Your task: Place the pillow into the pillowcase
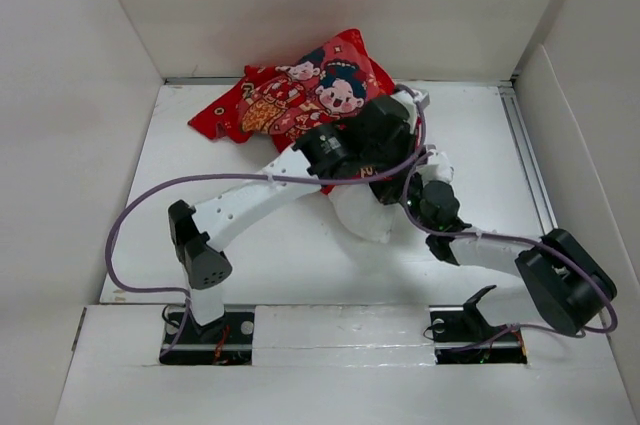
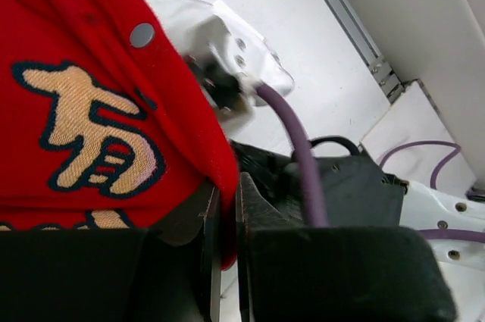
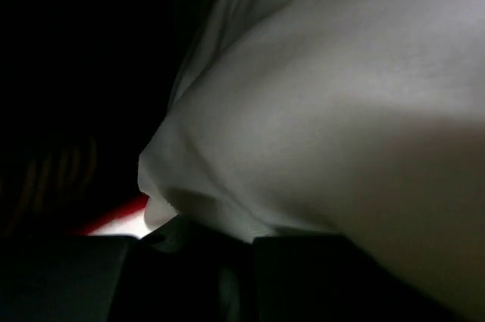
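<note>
At the middle of the white counter (image 1: 250, 245), the left gripper (image 2: 227, 212) has its jaws closed tight on the red edge of the pillowcase (image 1: 290, 95), which lies heaped close to the back wall (image 1: 330, 5). The right gripper (image 3: 198, 250), jaws nearly together, pinches a fold of the white pillow (image 1: 365, 215), which bulges just in front of the case beneath both wrists. Bare counter lies open on either side, out to the side walls (image 1: 70, 125).

Bright red printed fabric pillowcase (image 1: 290, 95) and plump white pillow (image 1: 365, 217) block the white table's (image 1: 250, 255) far edge and centre. Room to pass lies along the left, near and right edges.
</note>
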{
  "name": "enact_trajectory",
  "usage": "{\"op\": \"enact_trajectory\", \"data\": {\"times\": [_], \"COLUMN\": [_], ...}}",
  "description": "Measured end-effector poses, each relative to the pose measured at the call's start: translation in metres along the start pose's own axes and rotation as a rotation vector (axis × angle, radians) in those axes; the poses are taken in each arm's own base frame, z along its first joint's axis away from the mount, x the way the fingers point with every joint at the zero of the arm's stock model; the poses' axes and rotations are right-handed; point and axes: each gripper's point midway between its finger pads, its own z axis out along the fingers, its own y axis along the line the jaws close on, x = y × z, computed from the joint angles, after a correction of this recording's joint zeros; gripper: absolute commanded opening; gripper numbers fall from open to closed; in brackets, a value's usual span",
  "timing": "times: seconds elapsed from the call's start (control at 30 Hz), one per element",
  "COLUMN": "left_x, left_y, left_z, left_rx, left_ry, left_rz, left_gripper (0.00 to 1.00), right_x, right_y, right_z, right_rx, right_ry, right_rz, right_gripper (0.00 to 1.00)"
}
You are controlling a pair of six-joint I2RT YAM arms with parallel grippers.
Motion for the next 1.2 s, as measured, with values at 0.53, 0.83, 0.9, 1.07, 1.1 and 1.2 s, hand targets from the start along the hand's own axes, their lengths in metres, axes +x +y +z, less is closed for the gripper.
{"op": "enact_trajectory", "data": {"times": [0.53, 0.83, 0.9, 1.07, 1.1, 1.2], "left_x": [0.098, 0.101, 0.094, 0.078, 0.078, 0.079], "left_y": [-0.018, 0.050, 0.084, 0.155, 0.159, 0.162], "left_z": [-0.008, -0.003, -0.009, -0.020, -0.020, -0.021], "left_rx": [0.070, -0.099, -0.152, -0.265, -0.268, -0.273], "left_ry": [-0.051, -0.071, -0.098, -0.158, -0.154, -0.147], "left_rz": [-0.049, -0.189, -0.251, -0.361, -0.364, -0.356], "left_gripper": [0.00, 0.00, 0.00, 0.07, 0.14, 0.66], "right_x": [0.024, 0.068, 0.073, 0.060, 0.054, 0.017], "right_y": [-0.021, -0.043, -0.042, -0.024, -0.022, 0.002], "right_z": [0.003, -0.027, -0.039, -0.053, -0.055, -0.067], "right_rx": [-0.016, 0.017, 0.013, -0.033, -0.040, -0.105], "right_ry": [-0.038, 0.038, 0.047, 0.012, -0.002, -0.099], "right_rz": [0.152, 0.175, 0.167, 0.156, 0.151, 0.133], "right_gripper": [0.00, 0.96, 1.00, 1.00, 1.00, 1.00]}}
